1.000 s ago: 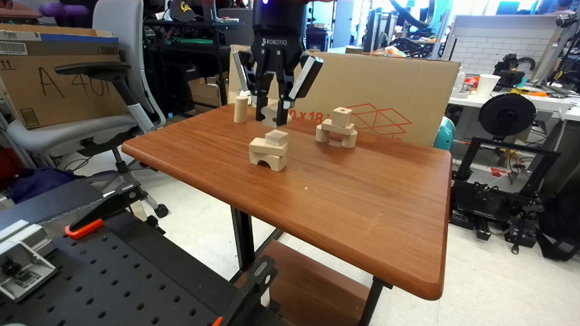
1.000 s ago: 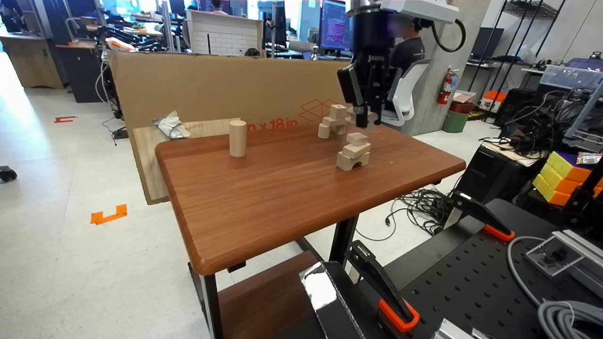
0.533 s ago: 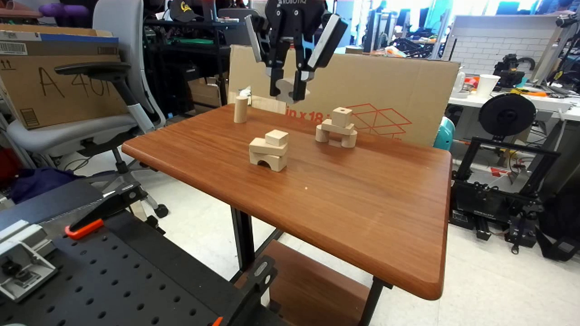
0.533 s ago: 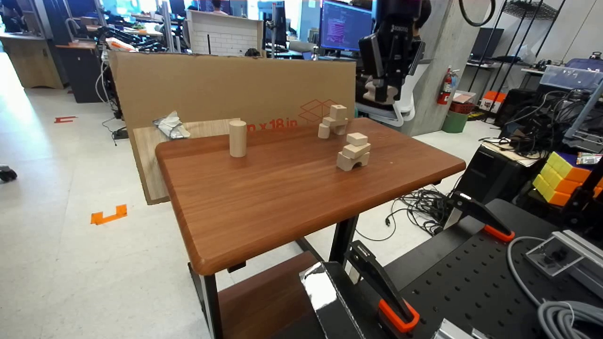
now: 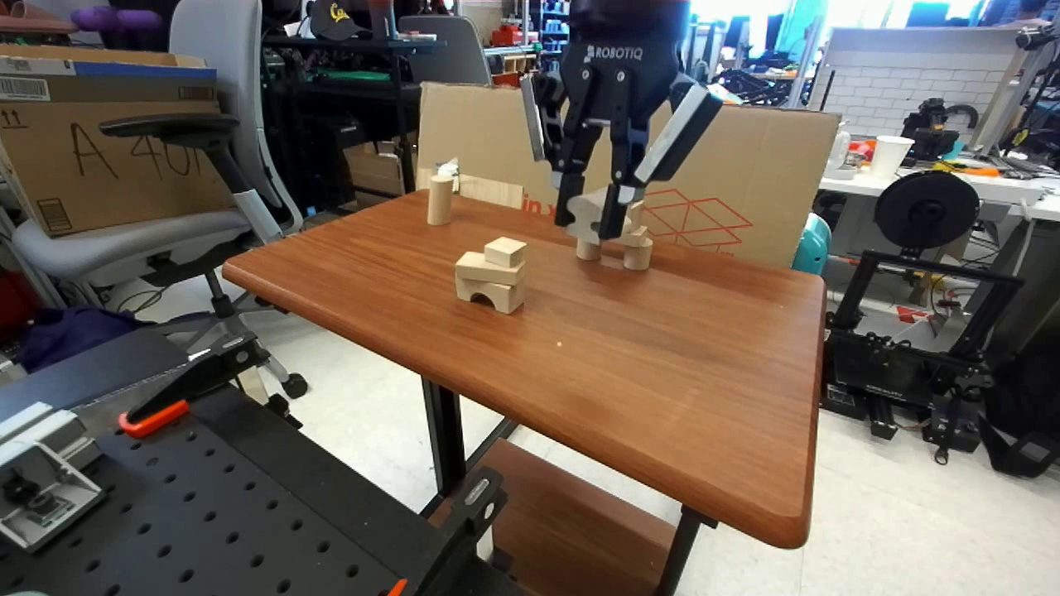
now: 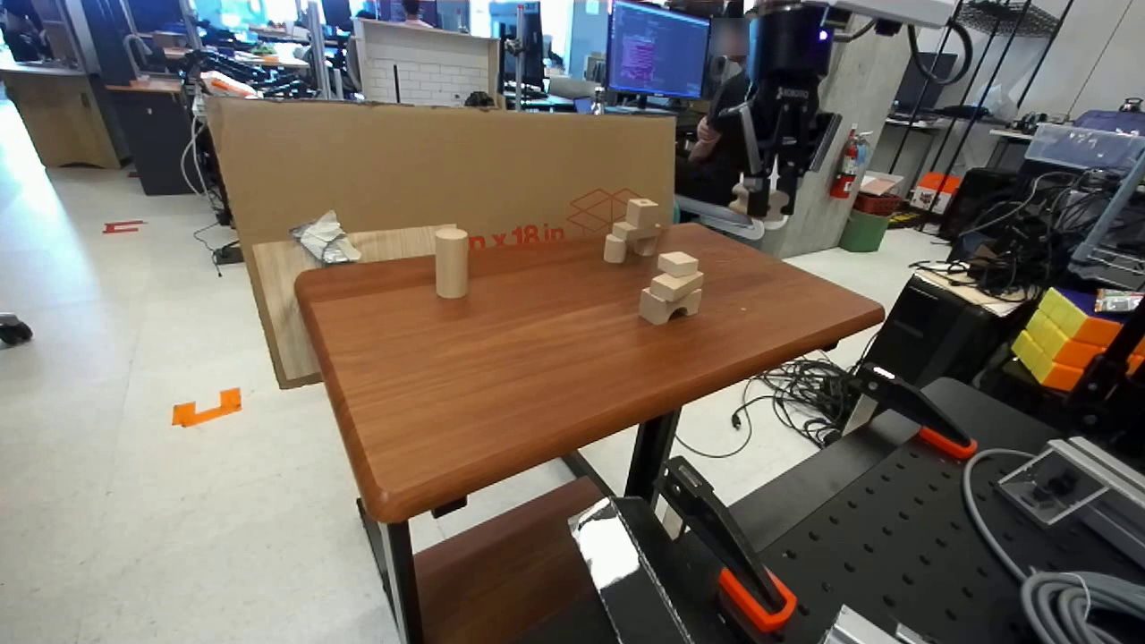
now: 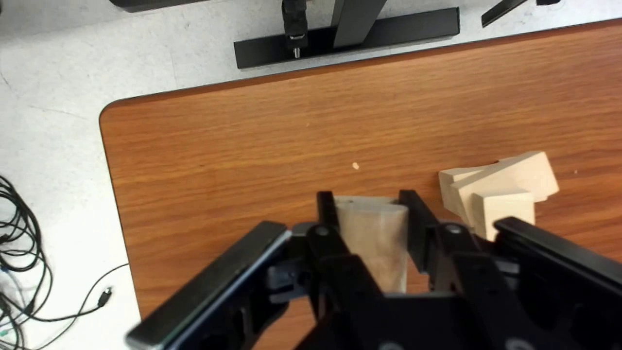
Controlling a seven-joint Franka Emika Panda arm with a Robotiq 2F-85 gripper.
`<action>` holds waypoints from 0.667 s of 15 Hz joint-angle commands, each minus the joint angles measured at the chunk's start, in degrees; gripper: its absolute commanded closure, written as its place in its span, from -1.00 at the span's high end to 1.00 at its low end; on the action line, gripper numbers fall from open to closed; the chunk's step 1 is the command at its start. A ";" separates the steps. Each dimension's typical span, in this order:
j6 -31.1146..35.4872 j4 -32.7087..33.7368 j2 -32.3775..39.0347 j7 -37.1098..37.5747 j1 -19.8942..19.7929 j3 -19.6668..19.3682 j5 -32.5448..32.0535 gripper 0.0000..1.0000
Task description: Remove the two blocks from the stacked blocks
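Sideways and lower has moved the gripper [image 5: 590, 215], clasping a notched wooden block [image 7: 375, 238] (probably one to remove) apart from the stacked blocks [image 5: 491, 276]; removal seems underway; next, lower it onto the counter [image 5: 662, 356].

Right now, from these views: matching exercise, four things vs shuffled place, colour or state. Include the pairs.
1. Notched block
2. Tall cylinder
3. Arched block
4. Fire extinguisher

A. Bottom of the three-block stack
B. Red, off the table
C. Held by the gripper, in the air
D. Upright on the table, standing alone

Pairs: 1-C, 2-D, 3-A, 4-B
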 commanded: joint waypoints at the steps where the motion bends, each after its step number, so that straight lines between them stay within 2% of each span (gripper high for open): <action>1: 0.41 4.22 6.01 0.33 -0.51 -0.34 0.22 -0.78; 10: 1.50 10.44 18.09 1.51 -0.79 -0.40 0.36 -0.78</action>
